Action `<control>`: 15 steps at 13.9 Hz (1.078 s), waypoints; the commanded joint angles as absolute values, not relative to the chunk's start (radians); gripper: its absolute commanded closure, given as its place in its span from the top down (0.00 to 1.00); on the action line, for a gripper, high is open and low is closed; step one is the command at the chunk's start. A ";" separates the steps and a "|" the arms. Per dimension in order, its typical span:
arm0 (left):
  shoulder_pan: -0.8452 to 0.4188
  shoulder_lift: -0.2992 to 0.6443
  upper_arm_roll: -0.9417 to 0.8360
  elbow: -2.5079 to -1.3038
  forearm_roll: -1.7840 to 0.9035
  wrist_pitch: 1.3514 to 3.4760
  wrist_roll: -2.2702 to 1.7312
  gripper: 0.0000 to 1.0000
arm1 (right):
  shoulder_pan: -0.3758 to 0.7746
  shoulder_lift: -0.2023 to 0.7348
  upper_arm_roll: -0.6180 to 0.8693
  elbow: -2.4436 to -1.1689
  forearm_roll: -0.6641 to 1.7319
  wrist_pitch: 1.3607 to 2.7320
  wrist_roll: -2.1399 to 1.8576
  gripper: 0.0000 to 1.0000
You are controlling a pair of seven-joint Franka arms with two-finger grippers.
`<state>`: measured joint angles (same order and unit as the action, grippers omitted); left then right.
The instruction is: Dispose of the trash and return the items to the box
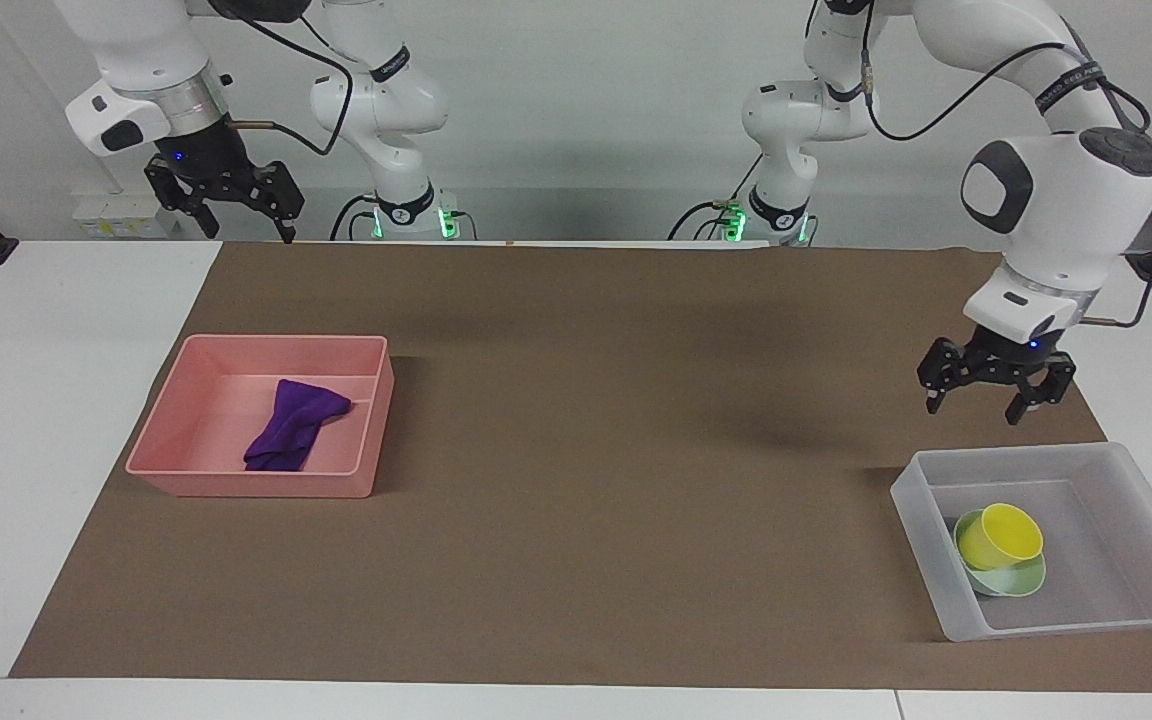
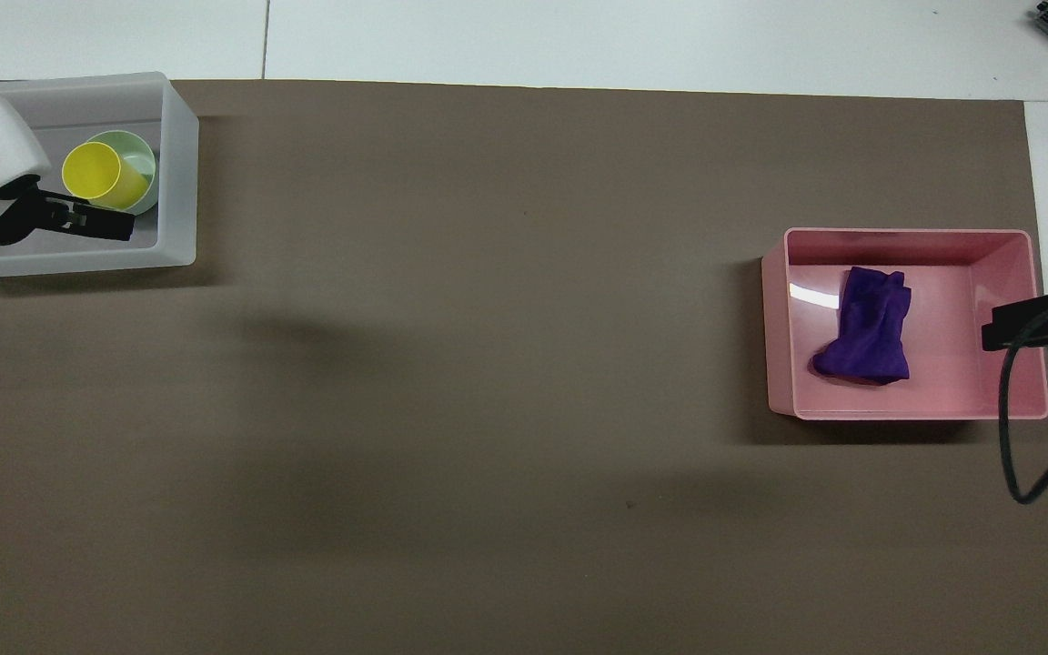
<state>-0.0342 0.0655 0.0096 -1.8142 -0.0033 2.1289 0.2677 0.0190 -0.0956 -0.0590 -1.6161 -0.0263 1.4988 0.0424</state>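
The yellow cup (image 1: 1000, 535) (image 2: 105, 174) lies tilted in the mint-green bowl (image 1: 1016, 581) (image 2: 144, 150), both inside the translucent box (image 1: 1126, 468) (image 2: 180, 164) at the left arm's end of the table. My left gripper (image 1: 994, 393) (image 2: 96, 221) hangs open and empty in the air over the box's edge closest to the robots. The purple cloth (image 1: 291, 425) (image 2: 868, 326) lies crumpled in the pink tray (image 1: 256, 486) (image 2: 906, 414) at the right arm's end. My right gripper (image 1: 226, 205) waits open, raised by its base.
A brown mat (image 1: 586, 420) (image 2: 488, 364) covers most of the white table. A black cable (image 2: 1024, 428) of the right arm hangs by the pink tray.
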 commanded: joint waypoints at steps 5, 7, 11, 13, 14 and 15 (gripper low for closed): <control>-0.028 -0.072 0.023 -1.752 -0.005 1.788 0.261 1.00 | 0.006 -0.123 -0.055 -1.652 -0.012 1.523 0.023 1.00; -0.026 -0.020 0.023 -1.630 -0.002 1.714 0.259 1.00 | 0.006 -0.124 -0.055 -1.652 -0.012 1.523 0.023 1.00; -0.026 0.044 0.023 -1.477 -0.003 1.563 0.259 1.00 | 0.006 -0.124 -0.055 -1.652 -0.012 1.523 0.023 1.00; -0.026 0.034 0.023 -1.485 -0.002 1.560 0.247 1.00 | 0.006 -0.124 -0.055 -1.652 -0.012 1.523 0.023 1.00; -0.026 0.031 0.023 -1.492 -0.003 1.559 0.224 1.00 | 0.006 -0.124 -0.055 -1.652 -0.012 1.523 0.023 1.00; -0.026 0.029 0.023 -1.496 -0.003 1.554 0.206 1.00 | 0.006 -0.124 -0.055 -1.652 -0.012 1.523 0.023 1.00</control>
<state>-0.0323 0.0210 0.0253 -1.5205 -0.0032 1.5918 0.2421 0.0190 -0.0965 -0.0590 -1.6184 -0.0263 1.4988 0.0424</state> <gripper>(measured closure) 0.000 0.000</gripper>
